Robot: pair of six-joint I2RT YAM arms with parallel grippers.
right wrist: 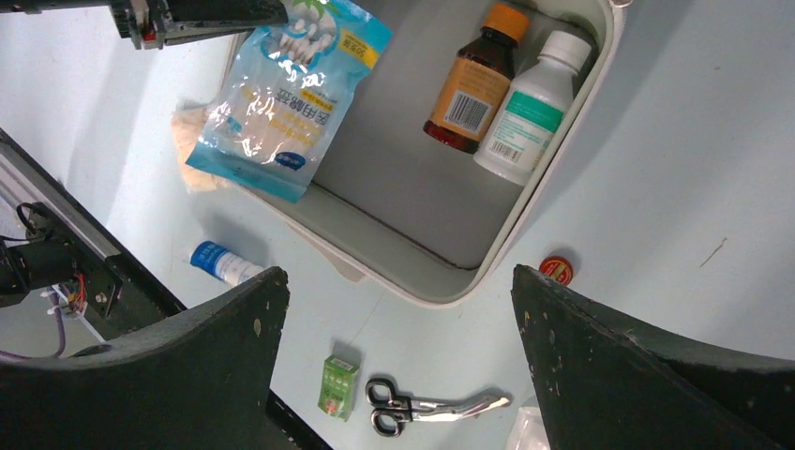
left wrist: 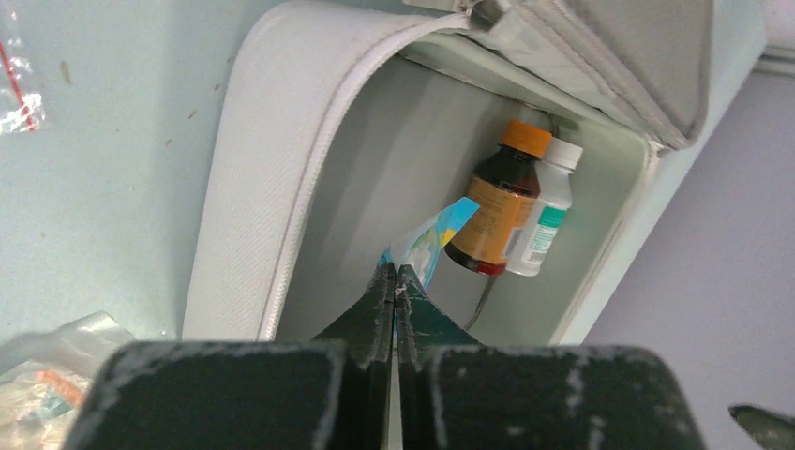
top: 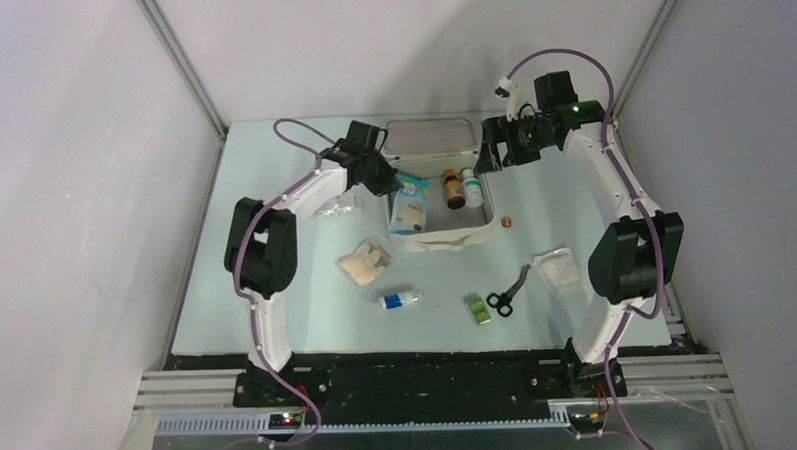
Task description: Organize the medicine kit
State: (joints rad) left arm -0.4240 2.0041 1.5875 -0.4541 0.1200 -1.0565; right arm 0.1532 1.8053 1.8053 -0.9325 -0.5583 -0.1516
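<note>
The white medicine kit (top: 483, 232) lies open at the back middle, its lid (top: 429, 135) standing up. Inside lie a brown bottle (top: 454, 189) and a white bottle (top: 471, 187), side by side. My left gripper (top: 391, 181) is shut on the top edge of a blue swab packet (top: 410, 207), which hangs into the kit's left side. In the left wrist view the jaws (left wrist: 395, 274) pinch the packet (left wrist: 429, 236); the kit wall (left wrist: 272, 187) and bottles (left wrist: 502, 202) show. My right gripper (top: 492, 158) is open and empty above the kit's right rim (right wrist: 511, 239), seen in its wrist view (right wrist: 398, 295).
In front of the kit lie a bag with beige contents, a blue-and-white tube (top: 401, 300), a green box (top: 479, 309), scissors (top: 507, 293) and a clear bag (top: 556, 271). A red tin (top: 507, 220) sits right of the kit. Another clear bag (top: 337, 205) lies left of it.
</note>
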